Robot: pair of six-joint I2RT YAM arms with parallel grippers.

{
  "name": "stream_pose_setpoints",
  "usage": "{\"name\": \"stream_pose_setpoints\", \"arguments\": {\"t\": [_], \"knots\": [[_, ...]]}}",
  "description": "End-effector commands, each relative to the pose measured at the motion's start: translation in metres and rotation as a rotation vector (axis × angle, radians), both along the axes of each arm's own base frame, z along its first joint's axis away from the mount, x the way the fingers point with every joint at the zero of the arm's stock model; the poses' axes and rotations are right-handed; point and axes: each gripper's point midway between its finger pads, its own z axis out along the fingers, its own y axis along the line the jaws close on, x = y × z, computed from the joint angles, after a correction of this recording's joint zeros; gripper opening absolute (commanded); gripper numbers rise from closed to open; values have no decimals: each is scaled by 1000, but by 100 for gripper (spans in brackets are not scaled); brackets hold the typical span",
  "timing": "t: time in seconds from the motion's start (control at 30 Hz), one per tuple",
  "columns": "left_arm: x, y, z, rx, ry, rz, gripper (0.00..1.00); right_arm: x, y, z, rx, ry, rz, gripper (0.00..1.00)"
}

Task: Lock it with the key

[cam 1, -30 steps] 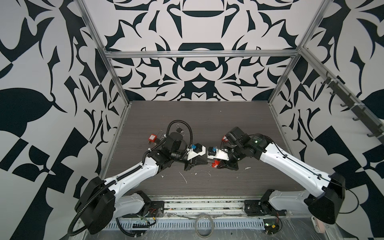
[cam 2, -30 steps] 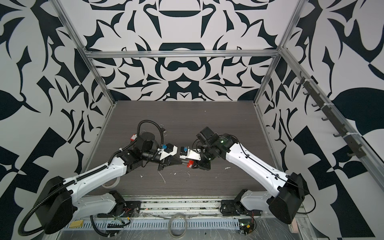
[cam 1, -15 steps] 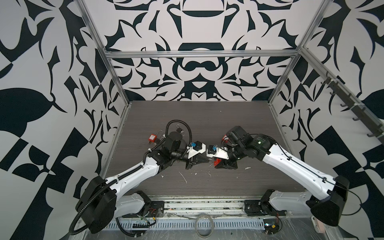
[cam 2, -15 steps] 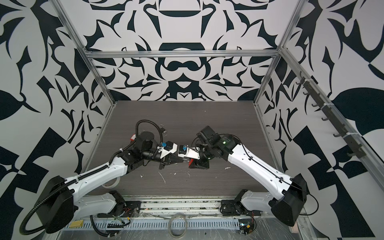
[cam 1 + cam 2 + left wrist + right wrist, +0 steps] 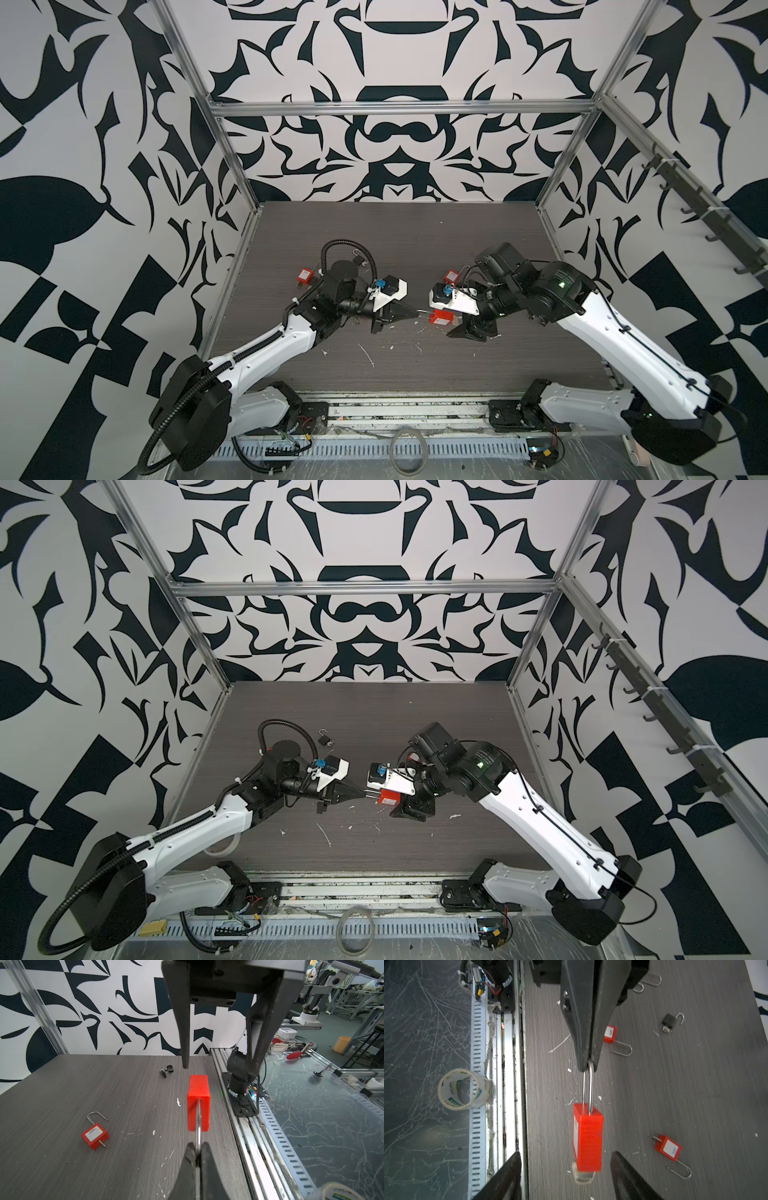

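A red padlock (image 5: 588, 1138) hangs in the air above the table, also visible in both top views (image 5: 441, 318) (image 5: 389, 798). My left gripper (image 5: 196, 1147) is shut on the tip of its steel shackle (image 5: 588, 1084) and holds it alone. A silver key (image 5: 583, 1175) sticks out of the far end of the padlock body. My right gripper (image 5: 565, 1155) is open, one finger on each side of the key end, touching neither key nor body. In the left wrist view the right fingers (image 5: 185, 1059) stand wide apart behind the padlock (image 5: 198, 1103).
Other red padlocks with open shackles lie on the grey table (image 5: 668, 1148) (image 5: 610, 1034) (image 5: 95, 1135). A small black padlock (image 5: 668, 1020) lies towards the back. A tape roll (image 5: 463, 1088) sits beyond the table's front rail (image 5: 508, 1084). White scraps dot the tabletop.
My right gripper has opened, let go of the key end of the padlock and drawn back a little to the right. The left gripper keeps its hold on the shackle.
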Motion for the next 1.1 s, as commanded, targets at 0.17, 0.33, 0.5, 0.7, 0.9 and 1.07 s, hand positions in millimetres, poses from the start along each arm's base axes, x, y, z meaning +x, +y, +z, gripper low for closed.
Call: {"name": "stream_pose_setpoints", "arguments": {"t": [0.17, 0.33, 0.5, 0.7, 0.9, 1.07], "knots": [[-7, 3, 13, -63, -29, -21, 0, 11, -6, 0, -70, -28, -36, 64], [-8, 3, 14, -74, -30, -23, 0, 14, 10, -3, -40, 11, 9, 55], [-9, 5, 13, -84, -36, -17, 0, 19, 20, -7, -33, 19, 32, 45], [-10, 7, 9, -87, -31, -7, 0, 19, 32, 1, 14, 29, 76, 27], [-7, 7, 8, -101, -34, 19, 0, 19, 44, 4, 44, 63, 110, 15], [-7, 4, 7, -108, -28, 27, 0, 24, 56, 11, 100, 48, 128, 13]]}}
